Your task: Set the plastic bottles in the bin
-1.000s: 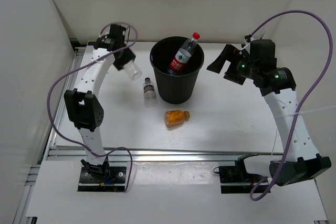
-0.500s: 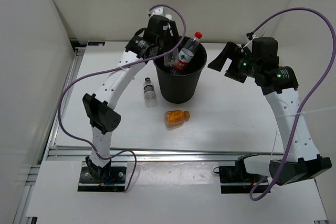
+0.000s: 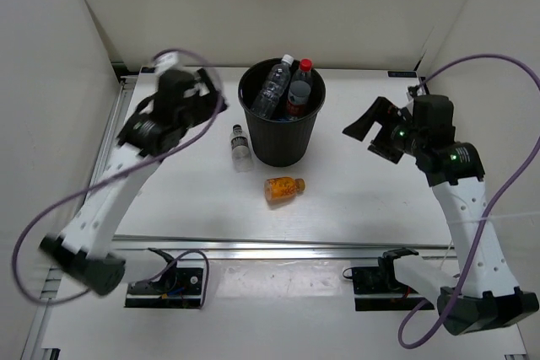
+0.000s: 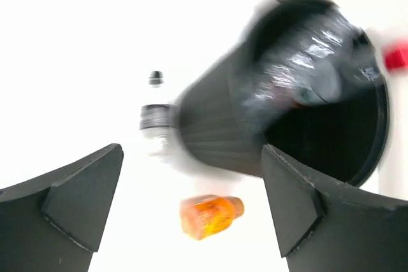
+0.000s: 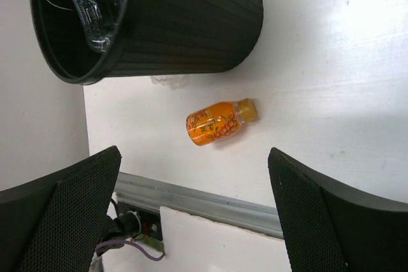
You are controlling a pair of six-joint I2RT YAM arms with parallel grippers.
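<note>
The black bin (image 3: 256,120) stands at the table's back centre. Inside it a clear white-capped bottle (image 3: 274,87) leans beside a red-capped bottle (image 3: 298,93). A small clear black-capped bottle (image 3: 241,143) lies on the table just left of the bin. The stubby orange bottle (image 3: 283,189) lies in front of it. My left gripper (image 3: 196,94) hovers, blurred, left of the bin, open and holding nothing; its wrist view shows the bin (image 4: 217,138) and the orange bottle (image 4: 210,216) between the fingers. My right gripper (image 3: 371,134) hangs open right of the bin, angled toward the orange bottle (image 5: 220,121).
White walls close the table at the back and on both sides. An aluminium rail (image 3: 278,248) runs along the near edge, with the arm bases in front of it. Purple cables (image 3: 494,153) loop off both arms.
My left gripper opened over the bin, and the clear white-capped bottle dropped inside. The left arm then swung back to the left. The right arm drifted slightly right and down.
</note>
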